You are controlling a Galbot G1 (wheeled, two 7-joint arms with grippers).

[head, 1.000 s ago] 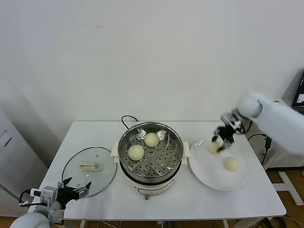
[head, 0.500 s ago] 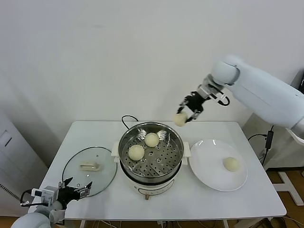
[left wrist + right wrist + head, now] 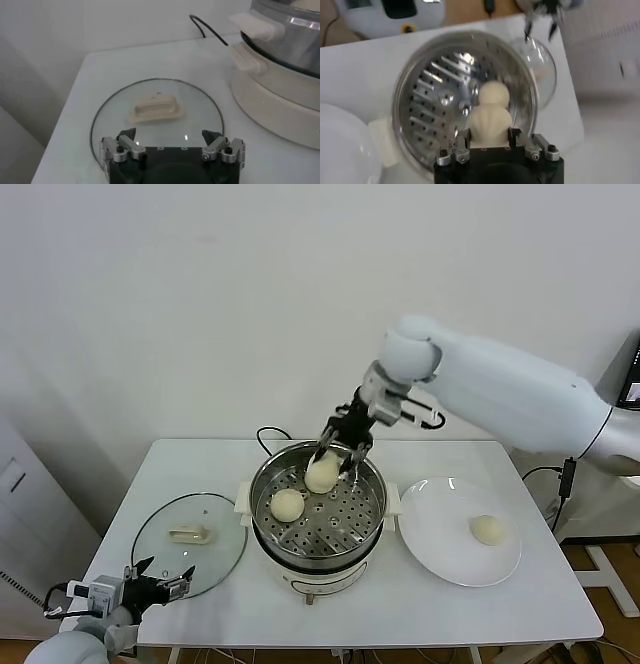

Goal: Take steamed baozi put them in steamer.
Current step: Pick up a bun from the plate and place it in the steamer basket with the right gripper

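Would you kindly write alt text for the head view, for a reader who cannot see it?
The right hand holds a baozi over the steamer, above the back of its tray, where another bun already lies. A last bun waits on the white plate to the right. The glass lid lies on the left, near the idle, open left hand.

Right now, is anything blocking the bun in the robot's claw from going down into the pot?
A bun already at the back of the tray does. The steamer is open, its glass lid lying on the table. The right gripper holds the baozi over the tray; another bun lies close beside it. The left gripper sits by the lid.
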